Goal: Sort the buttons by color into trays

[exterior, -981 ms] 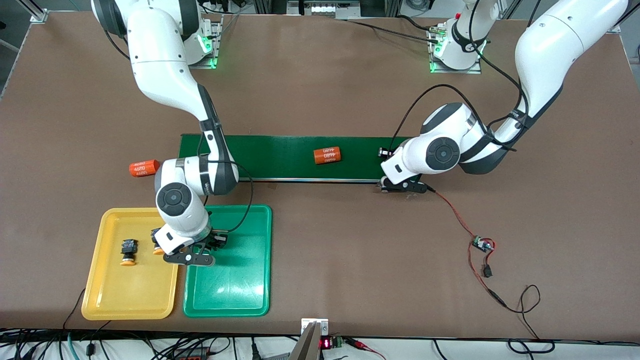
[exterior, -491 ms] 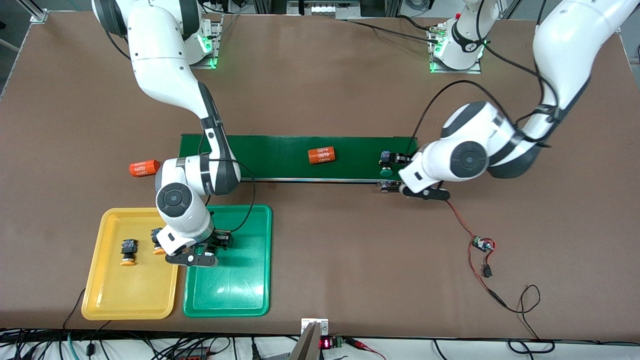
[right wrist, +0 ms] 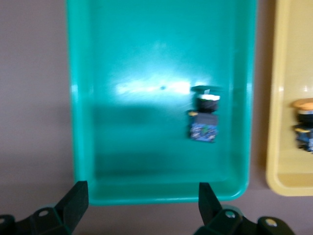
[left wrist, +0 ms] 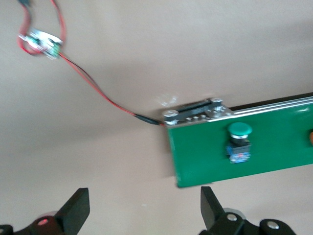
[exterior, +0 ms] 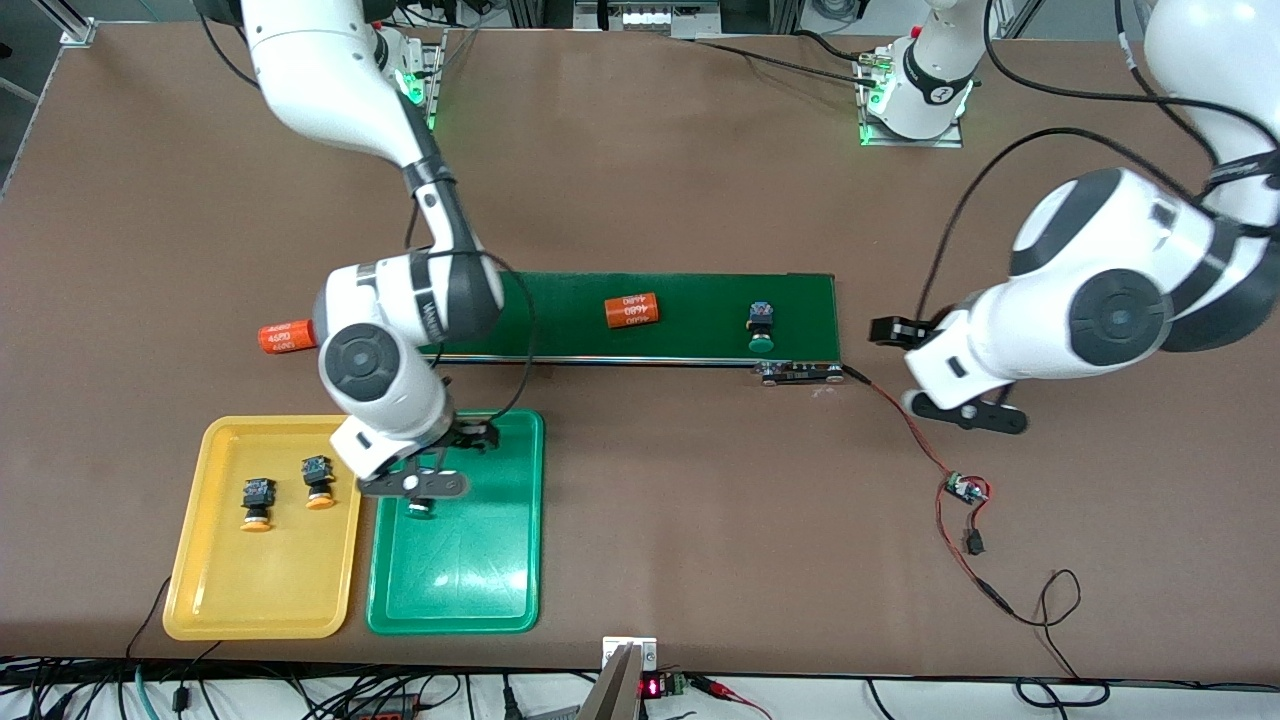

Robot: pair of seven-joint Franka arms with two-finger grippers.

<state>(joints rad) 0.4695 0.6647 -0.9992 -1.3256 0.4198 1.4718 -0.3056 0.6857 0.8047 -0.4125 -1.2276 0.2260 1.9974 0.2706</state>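
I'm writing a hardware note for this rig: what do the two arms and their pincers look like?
Both arms are glossy white with dark grey joint bands and round dark caps on the wrists. A black cable loops along each forearm. The right pincer and left pincer have black fingers on black mounts.

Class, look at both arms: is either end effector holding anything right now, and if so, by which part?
Nothing is held. The right end effector is open above the green tray; the left end effector is open over bare table.
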